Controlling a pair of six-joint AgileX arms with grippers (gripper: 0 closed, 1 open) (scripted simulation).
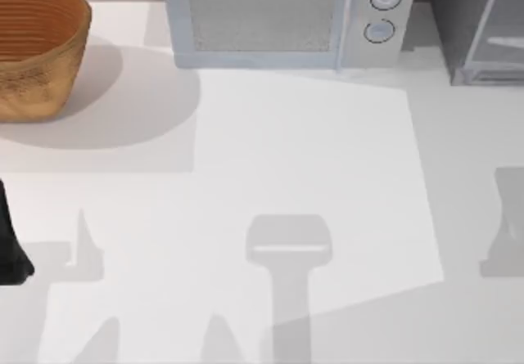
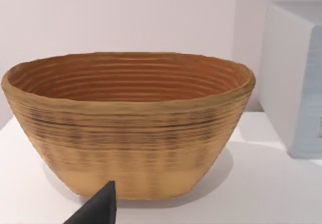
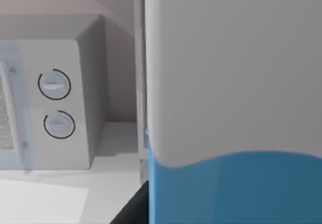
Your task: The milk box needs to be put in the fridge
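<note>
Bench [image 1: 311,159]: flat, white, matte.
Fridge [image 1: 479,29]: grey box, top view's right rear corner.
Microwave [image 1: 286,16]: light-grey, two round knobs, rear centre.
Basket [image 1: 37,49]: ribbed woven bowl, tan, left rear.
Milk box [image 3: 236,108]: smooth carton, white over blue, close before right wrist camera, fridge edge just beside it.
Left end effector [image 2: 98,209]: dark tip near basket; finger state cannot tell.
Right end effector: state cannot tell.
</note>
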